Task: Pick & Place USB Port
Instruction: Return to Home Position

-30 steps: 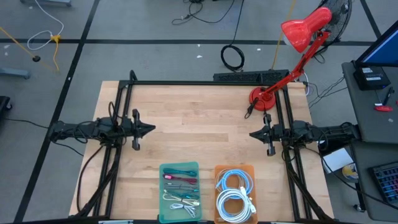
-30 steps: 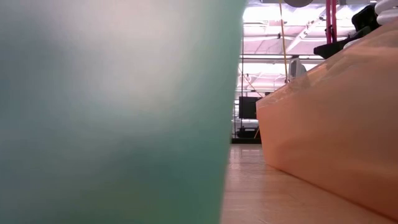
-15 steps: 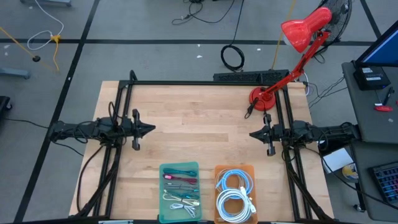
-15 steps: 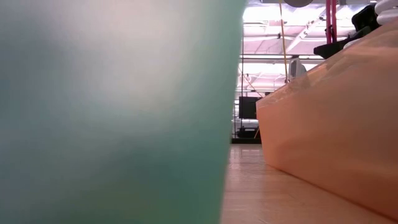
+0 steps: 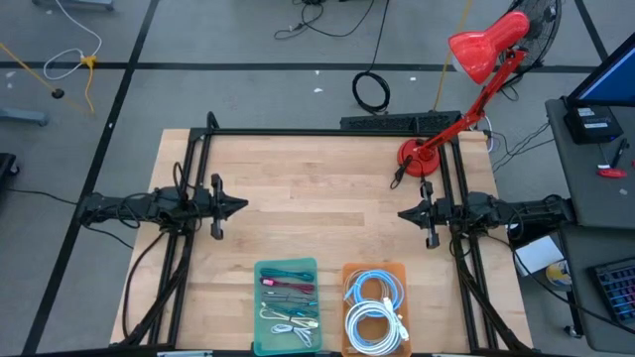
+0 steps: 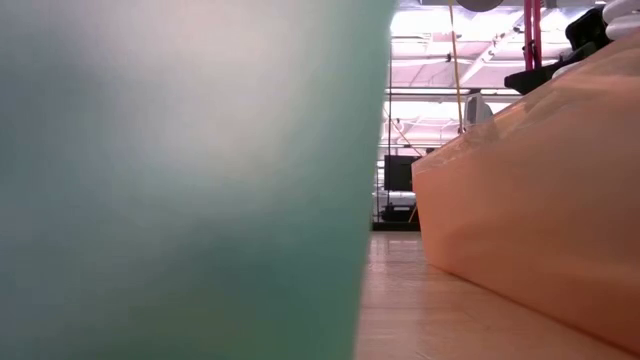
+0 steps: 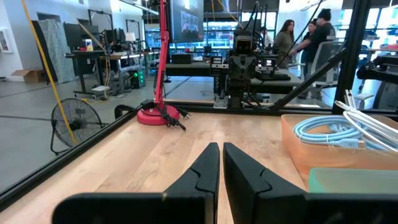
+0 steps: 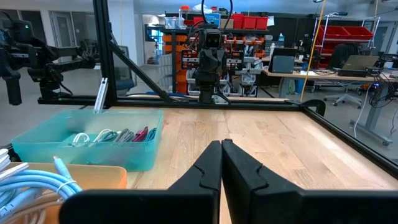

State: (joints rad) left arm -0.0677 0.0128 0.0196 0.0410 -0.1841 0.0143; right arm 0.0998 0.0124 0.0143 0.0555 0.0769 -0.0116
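Green bin (image 5: pixel 287 265) and orange bin (image 5: pixel 397 268) set endwise at table's (image 5: pixel 317 178) near edge; left gripper (image 5: pixel 244 206), right gripper (image 5: pixel 401 212) closed; people (image 7: pixel 287 38) seen only from left wrist.

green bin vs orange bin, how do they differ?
Colour: the green bin is teal, the orange bin peach-orange. Contents: the green bin holds several thin cables of mixed colours; the orange bin holds two bigger coils, a light blue cable and a white cable. Place: in the high view the green bin lies left of the orange bin. Shared: rectangular, similar size, side by side.
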